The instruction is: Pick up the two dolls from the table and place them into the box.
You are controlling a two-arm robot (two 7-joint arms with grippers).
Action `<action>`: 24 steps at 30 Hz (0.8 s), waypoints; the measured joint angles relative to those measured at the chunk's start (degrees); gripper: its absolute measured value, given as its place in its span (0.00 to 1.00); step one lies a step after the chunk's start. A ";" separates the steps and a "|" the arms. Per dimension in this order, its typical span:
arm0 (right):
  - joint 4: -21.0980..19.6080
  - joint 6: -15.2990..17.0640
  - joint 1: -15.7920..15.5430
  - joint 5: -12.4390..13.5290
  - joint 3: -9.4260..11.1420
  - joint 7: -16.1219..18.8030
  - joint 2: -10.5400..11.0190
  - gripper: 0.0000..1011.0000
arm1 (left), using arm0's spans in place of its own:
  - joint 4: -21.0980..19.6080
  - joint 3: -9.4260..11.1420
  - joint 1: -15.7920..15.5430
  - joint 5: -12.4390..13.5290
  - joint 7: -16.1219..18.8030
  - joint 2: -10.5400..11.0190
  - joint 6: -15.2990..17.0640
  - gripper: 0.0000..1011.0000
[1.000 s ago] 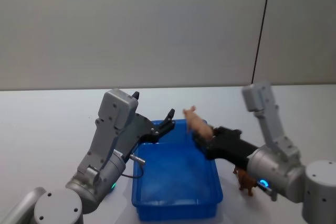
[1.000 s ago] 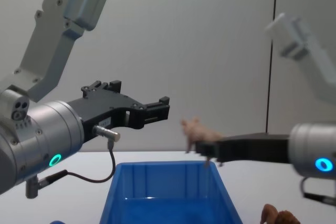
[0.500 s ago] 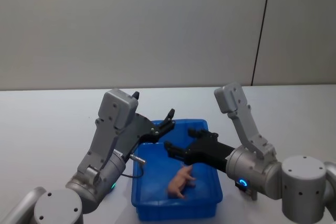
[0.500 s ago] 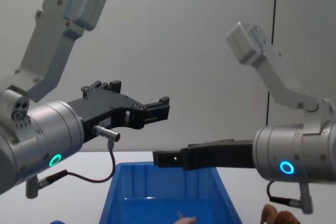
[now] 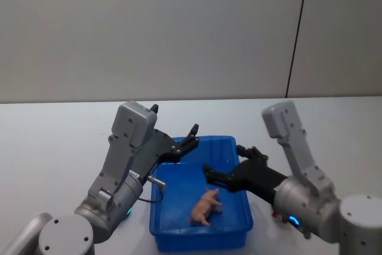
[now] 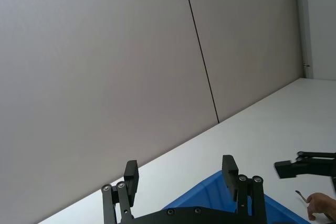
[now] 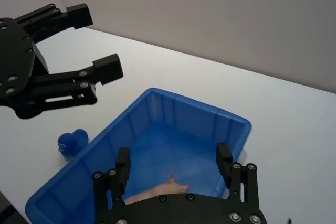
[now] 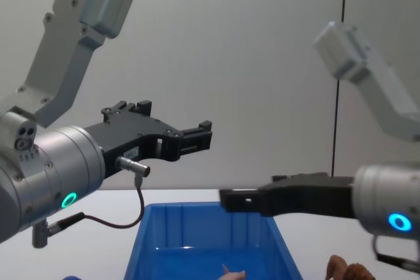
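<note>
On the white table (image 5: 54, 147), the blue box (image 5: 203, 238). Inside it, near the front wall, the pink doll (image 5: 205, 205), lying on its side on the floor of the box, apart from both grippers. Just outside the right wall of the box, on the table, the brown doll (image 8: 350, 271), mostly hidden behind the right arm in the head view. Above the right half of the box, the right gripper (image 7: 174, 156): 2 fingers spread wide, nothing between them, well above the pink doll. Above the far left corner of the box, the left gripper (image 6: 179, 166): also wide open and empty, raised, pointing forward and toward the right side.
</note>
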 joint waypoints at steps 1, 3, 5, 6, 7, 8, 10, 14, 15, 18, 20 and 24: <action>-1.08 -0.21 -0.92 0.29 0.17 -0.81 0.59 0.99 | 0.00 0.00 0.00 0.00 0.00 0.00 0.00 0.99; -2.25 -0.38 -1.97 0.59 0.32 -1.49 1.26 0.99 | 0.00 0.00 0.00 0.00 0.00 0.00 0.00 0.99; -3.78 -0.62 -3.37 1.10 0.55 -2.62 2.20 0.99 | 0.00 0.00 0.00 0.00 0.00 0.00 0.00 0.99; -4.21 -0.67 -3.79 1.21 0.62 -2.85 2.46 0.99 | 0.00 0.00 0.00 0.00 0.00 0.00 0.00 0.99; -4.85 -0.77 -4.41 1.43 0.72 -3.24 2.86 0.99 | 0.00 0.00 0.00 0.00 0.00 0.00 0.00 0.99; -5.31 -0.84 -4.87 1.59 0.80 -3.55 3.16 0.99 | 0.00 0.00 0.00 0.00 0.00 0.00 0.00 0.99; -6.56 -1.06 -6.16 2.08 1.03 -4.52 4.02 0.99 | 0.00 0.00 0.00 0.00 0.00 0.00 0.00 0.99; -8.53 -1.43 -8.28 2.82 1.42 -6.04 5.44 0.99 | 0.00 0.00 0.00 0.00 0.00 0.00 0.00 0.99; -9.27 -1.60 -9.06 3.09 1.61 -6.68 5.99 0.99 | 0.00 0.00 0.00 0.00 0.00 0.00 0.00 0.99; -9.99 -1.80 -9.90 3.39 1.82 -7.43 6.58 0.99 | 0.00 0.00 0.00 0.00 0.00 0.00 0.00 0.99; -10.72 -1.98 -10.84 3.76 2.09 -8.14 7.30 0.99 | 0.00 0.00 0.00 0.00 0.00 0.00 0.00 0.99; -11.50 -2.06 -12.06 4.36 2.56 -9.11 8.23 0.99 | 0.00 0.00 0.00 0.00 0.00 0.00 0.00 0.99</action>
